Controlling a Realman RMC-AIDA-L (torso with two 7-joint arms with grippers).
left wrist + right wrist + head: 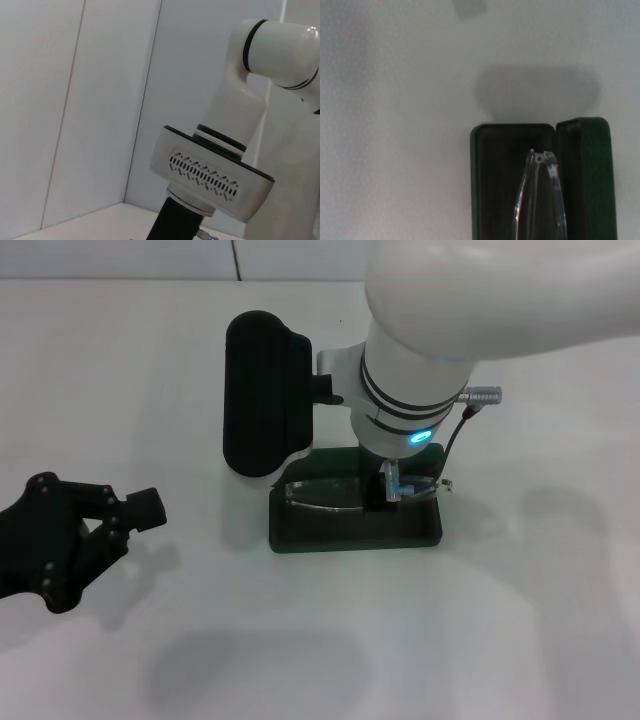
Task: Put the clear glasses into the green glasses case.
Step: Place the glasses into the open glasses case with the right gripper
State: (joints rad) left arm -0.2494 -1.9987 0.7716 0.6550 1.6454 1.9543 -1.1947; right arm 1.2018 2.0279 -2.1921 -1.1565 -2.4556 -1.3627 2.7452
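The green glasses case (300,532) lies open on the white table just in front of me. In the right wrist view the green glasses case (492,165) shows its dark lined tray, with the lid (585,170) folded out beside it. The clear glasses (322,496) hang folded over the tray, one thin arm poking out past the case's right end. Seen from the right wrist, the clear glasses (541,200) reach lengthwise over the lining. My right gripper (392,486) comes down from above and is shut on their right part. My left gripper (140,515) is parked above the table at the left.
A black oblong block (265,395) on my right wrist hangs over the table behind the case's left end. The white forearm (470,310) covers the area behind the case. The left wrist view shows only that arm (240,110) and a pale wall.
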